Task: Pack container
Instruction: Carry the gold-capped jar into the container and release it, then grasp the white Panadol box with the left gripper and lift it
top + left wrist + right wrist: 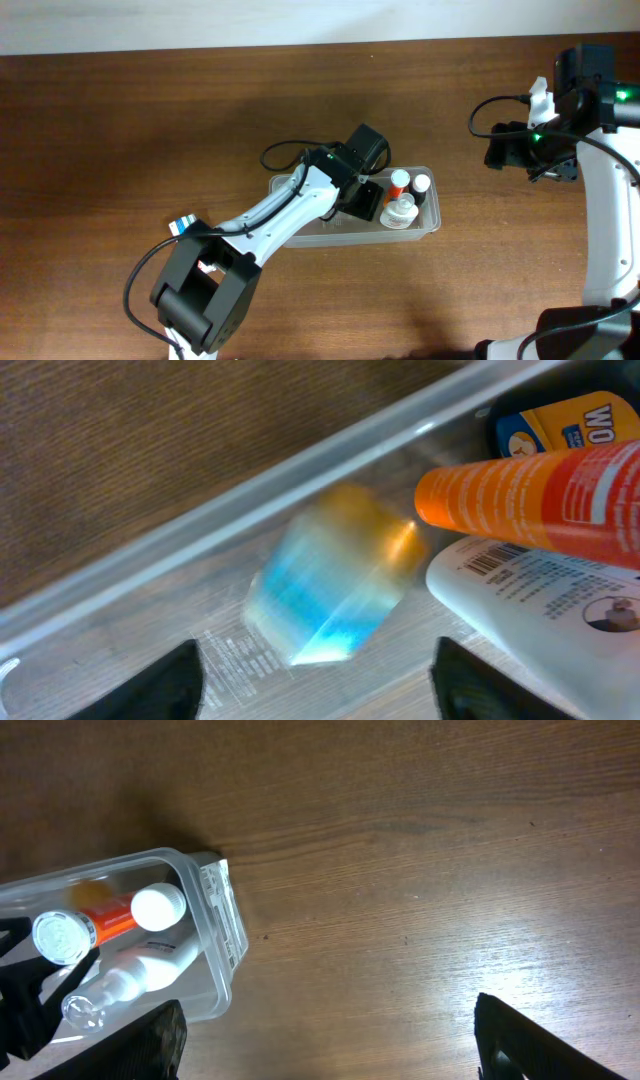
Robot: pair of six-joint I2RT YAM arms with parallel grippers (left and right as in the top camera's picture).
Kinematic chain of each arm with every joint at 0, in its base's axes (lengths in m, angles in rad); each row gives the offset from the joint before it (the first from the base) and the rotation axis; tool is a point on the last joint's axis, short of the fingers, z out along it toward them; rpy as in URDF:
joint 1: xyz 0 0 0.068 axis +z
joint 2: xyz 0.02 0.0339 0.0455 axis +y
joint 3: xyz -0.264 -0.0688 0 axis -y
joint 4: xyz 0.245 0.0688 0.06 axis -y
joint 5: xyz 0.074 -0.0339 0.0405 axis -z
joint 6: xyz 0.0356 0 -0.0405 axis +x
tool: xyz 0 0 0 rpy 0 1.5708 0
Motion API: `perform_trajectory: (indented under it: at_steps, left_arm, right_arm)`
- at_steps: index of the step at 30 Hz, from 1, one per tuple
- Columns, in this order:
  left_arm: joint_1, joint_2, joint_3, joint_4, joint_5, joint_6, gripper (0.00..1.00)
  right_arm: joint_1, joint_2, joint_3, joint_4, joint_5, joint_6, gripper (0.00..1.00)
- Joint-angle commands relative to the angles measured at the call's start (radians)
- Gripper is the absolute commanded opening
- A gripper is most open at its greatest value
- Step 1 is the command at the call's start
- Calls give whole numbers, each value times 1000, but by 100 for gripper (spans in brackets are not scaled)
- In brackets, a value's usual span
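The clear plastic container (432, 216) lies at the table's middle. It holds an orange bottle (398, 183), a white-capped bottle (421, 184) and a white bottle with a clear round cap (400, 212). My left gripper (366, 200) reaches into the container's middle. In the left wrist view it (318, 680) is open just above the container floor. A blurred blue and yellow small item (330, 595) lies ahead of its fingers, beside the orange bottle (540, 495), the white bottle (545, 610) and a dark bottle with a yellow label (570, 425). My right gripper (330, 1050) is open and empty over bare table, right of the container (215, 935).
A small blue-and-white striped thing (181, 224) lies on the table beside the left arm's lower link. A black cable (285, 152) loops behind the container. The right arm (520, 148) is at the far right. The table is dark wood.
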Motion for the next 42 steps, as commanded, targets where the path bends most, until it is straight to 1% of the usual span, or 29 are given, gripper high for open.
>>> perform_trajectory:
  at_steps: [1,3,5,6,7,8,11,12,13,14,16,18,22,25,28,31,36,37,38,39,42]
  left_arm:
    - [3,-47,5,-3,-4,-6,79]
    - [11,-106,9,-31,-55,-7,79]
    - [50,-223,9,-104,-182,-50,81]
    - [68,-259,9,-129,-219,-72,84]
    - [97,-310,9,-166,-259,-98,94]
    - [126,-348,9,-192,-283,-119,99]
    - [267,-462,9,-288,-304,-197,99]
    - [349,-496,8,-349,-304,-263,99]
    - [406,-510,8,-396,-304,-306,99]
    - [492,-516,5,-464,-303,-351,99]
    - [576,-515,-26,-486,-290,-354,99]
    - [650,-515,-92,-463,-280,-354,99]
    - [762,-513,-286,-322,-168,-316,99]
    - [805,-497,-436,-197,-93,-265,99]
    - [811,-441,-540,-122,-82,-260,99]
    - [811,-380,-570,-94,-67,-259,99]
    - [811,-291,-570,-91,-59,-259,99]
    - [811,-289,-570,-92,-59,-259,96]
    - [811,-289,-570,-93,-60,-259,91]
    - [811,-293,-569,-92,-60,-259,81]
    - [811,-293,-568,-93,-60,-259,65]
  right_arm:
    - [-3,-7,-5,-3,-6,-5,84]
    - [-3,-7,-5,-3,-6,-5,84]
    - [-3,-7,-5,-2,-6,-5,84]
    - [-3,-7,-5,-2,-6,-5,84]
    - [-3,-7,-5,-1,-6,-5,84]
    - [-3,-7,-5,0,-6,-5,84]
    - [-3,-7,-5,1,-6,-5,84]
    - [-2,-7,-5,1,-6,-5,84]
    - [-2,-7,-5,1,-6,-5,84]
    - [-3,-7,-5,0,-6,-5,84]
    - [-2,-7,-5,1,-7,-5,84]
    - [-2,-7,-5,1,-7,-5,84]
    - [-2,-7,-5,1,-7,-5,84]
    - [-2,-7,-5,1,-14,-5,84]
    - [-2,-7,-5,1,-23,-8,84]
    - [-3,-7,-5,1,-22,-8,84]
    - [-3,-7,-5,0,-22,-8,84]
    - [-3,-7,-5,0,-22,-8,84]
    - [-3,-7,-5,0,-22,-8,84]
    - [-3,-7,-5,0,-22,-8,84]
    - [-3,-7,-5,1,-22,-8,84]
